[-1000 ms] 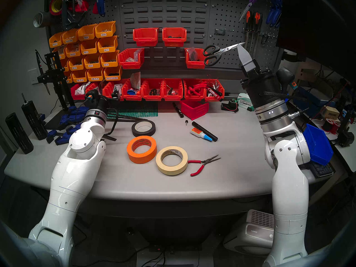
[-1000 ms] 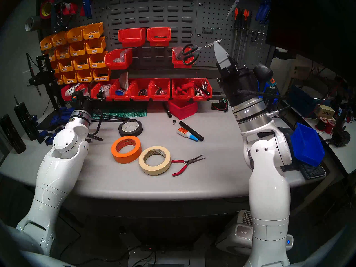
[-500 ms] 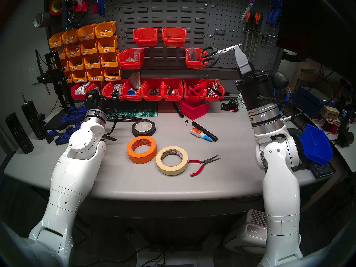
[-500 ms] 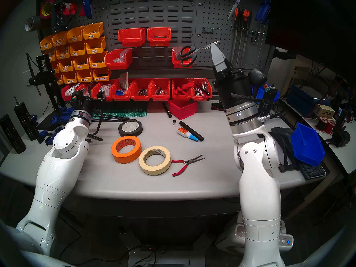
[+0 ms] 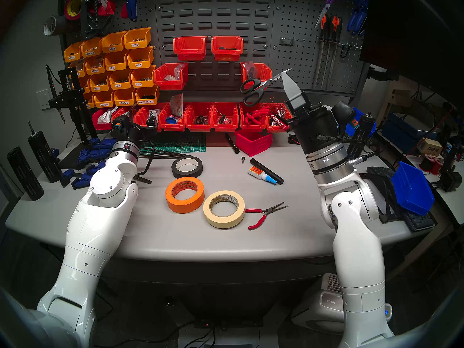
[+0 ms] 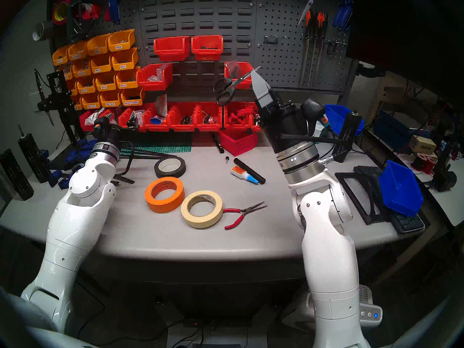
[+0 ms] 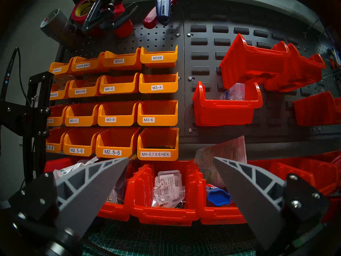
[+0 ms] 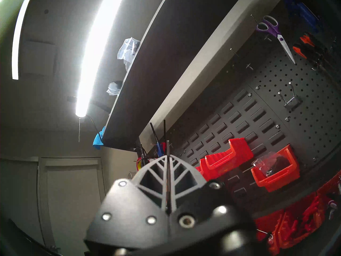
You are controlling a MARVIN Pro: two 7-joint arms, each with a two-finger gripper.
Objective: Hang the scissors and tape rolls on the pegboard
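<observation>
The first of the three hangings is in hand. The right end effector (image 5: 286, 75) is pinched tight on the silver blades of the small black-handled scissors (image 5: 253, 88), holding them in the air in front of the red plastic bins (image 5: 256, 75), loop handles hanging down to the left, blade tips pointing up and right. None of the three hangs from a hook yet. The dark grey perforated metal pegboard (image 5: 296, 61) with its bare double wire hook (image 5: 288, 41) sits above and to the right of the scissors, well apart from them.

The left end effector (image 7: 170, 163) has its fingers spread wide and empty, facing the yellow labelled bins (image 7: 118, 113). The wide orange tape roll (image 5: 184, 194) and the cream masking tape roll (image 5: 224, 209) lie flat on the grey tabletop (image 5: 288, 229), touching each other.

As I judge it, the next move calls for carrying the scissors leftward and a little down, while the left end effector comes right to meet them.
</observation>
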